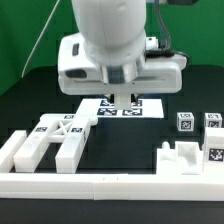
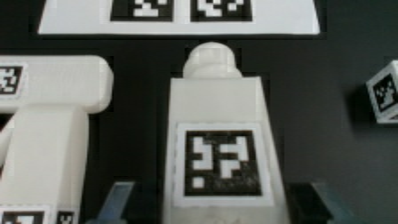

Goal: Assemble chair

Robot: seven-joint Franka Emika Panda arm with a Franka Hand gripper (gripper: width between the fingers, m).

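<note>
The chair is in loose white tagged pieces. In the wrist view a long white block [image 2: 219, 130] with a rounded peg at its far end and a square tag on top lies between my fingers [image 2: 121, 200]. The gripper [image 2: 221, 203] is shut on its near end. The peg points toward the marker board [image 2: 178, 12]. In the exterior view the gripper [image 1: 121, 101] hangs low over the marker board [image 1: 140, 108], and the hand hides most of the block. A large flat chair piece [image 1: 55, 140] lies at the exterior view's left, and appears beside the block as [image 2: 54, 110].
Small tagged white pieces [image 1: 185, 122] [image 1: 213, 122] stand at the exterior view's right, behind a notched white piece [image 1: 180, 158]. One tagged piece [image 2: 382, 92] shows at the wrist view's edge. A long low white border bar [image 1: 100, 187] runs along the table front.
</note>
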